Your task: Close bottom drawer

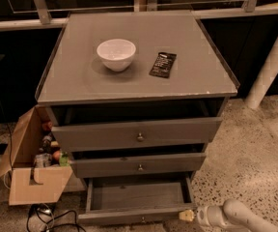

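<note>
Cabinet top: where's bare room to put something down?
The cabinet top is bare in front of the bowl and black packet, and right of the packet. The open bottom drawer looks bare inside; the hand sits at its right front corner. The cardboard box is crowded.
</note>
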Tool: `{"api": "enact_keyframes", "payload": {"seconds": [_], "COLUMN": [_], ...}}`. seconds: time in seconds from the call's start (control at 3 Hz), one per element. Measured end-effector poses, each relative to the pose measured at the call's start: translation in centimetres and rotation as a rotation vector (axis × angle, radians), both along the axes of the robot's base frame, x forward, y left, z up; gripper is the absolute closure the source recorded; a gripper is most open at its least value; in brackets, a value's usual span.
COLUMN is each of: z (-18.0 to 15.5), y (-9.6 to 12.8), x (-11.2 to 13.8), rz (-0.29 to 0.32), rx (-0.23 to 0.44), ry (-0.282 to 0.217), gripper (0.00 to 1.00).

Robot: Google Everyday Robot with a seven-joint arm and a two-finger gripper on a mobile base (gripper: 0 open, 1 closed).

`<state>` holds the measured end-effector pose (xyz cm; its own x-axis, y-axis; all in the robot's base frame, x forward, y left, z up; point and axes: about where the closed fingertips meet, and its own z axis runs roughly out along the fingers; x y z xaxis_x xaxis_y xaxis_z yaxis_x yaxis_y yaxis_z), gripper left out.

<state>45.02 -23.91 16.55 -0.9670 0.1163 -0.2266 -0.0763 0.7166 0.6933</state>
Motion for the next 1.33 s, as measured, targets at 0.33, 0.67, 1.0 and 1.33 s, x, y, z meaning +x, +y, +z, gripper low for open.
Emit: {"api": "enact_keyframes", "payload": {"seconds": [0.33, 0.67, 1.0, 1.33], "z": [-0.5, -0.3, 0.0, 0.3], "y": [0.0, 0.3, 1.0, 1.8], "x": [0.9, 2.5, 4.0, 5.7], "rz": [-0.027, -0.03, -0.025, -0.023], "rx": [0.004, 0.008, 0.016, 0.029], "ry": [0.001, -0.016, -0.037, -0.06], "gripper": [1.0, 1.0, 1.0, 1.0]}}
